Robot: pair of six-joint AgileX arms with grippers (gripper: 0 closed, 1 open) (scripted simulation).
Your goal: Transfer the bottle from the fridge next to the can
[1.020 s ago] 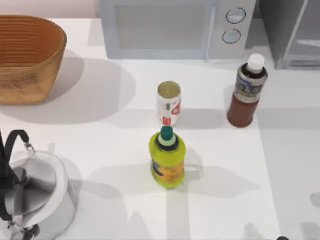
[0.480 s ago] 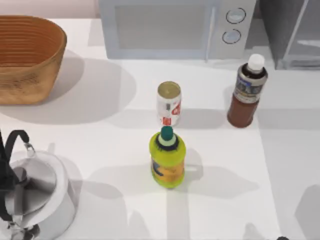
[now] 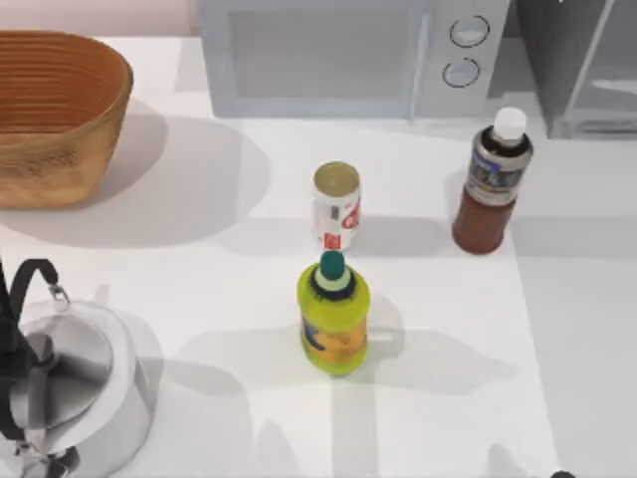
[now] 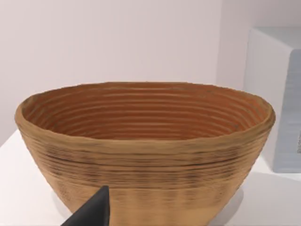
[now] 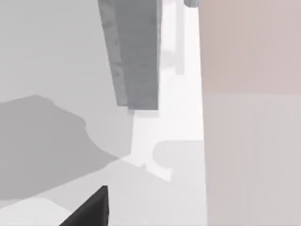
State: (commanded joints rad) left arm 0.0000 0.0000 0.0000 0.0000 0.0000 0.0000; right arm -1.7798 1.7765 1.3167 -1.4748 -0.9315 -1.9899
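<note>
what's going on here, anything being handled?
Nothing is held right now. The brown bottle stands upright on the table, in front of the fridge and to the right of the can, with a clear gap between them. A yellow-green bottle stands just in front of the can. The left wrist view faces the basket; the right wrist view looks toward the fridge side.

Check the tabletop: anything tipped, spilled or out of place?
Nothing stands out. The dark reddish-brown bottle, white can and yellow-green bottle all stand upright and apart, no spill. The wicker basket and kettle sit normally.
</note>
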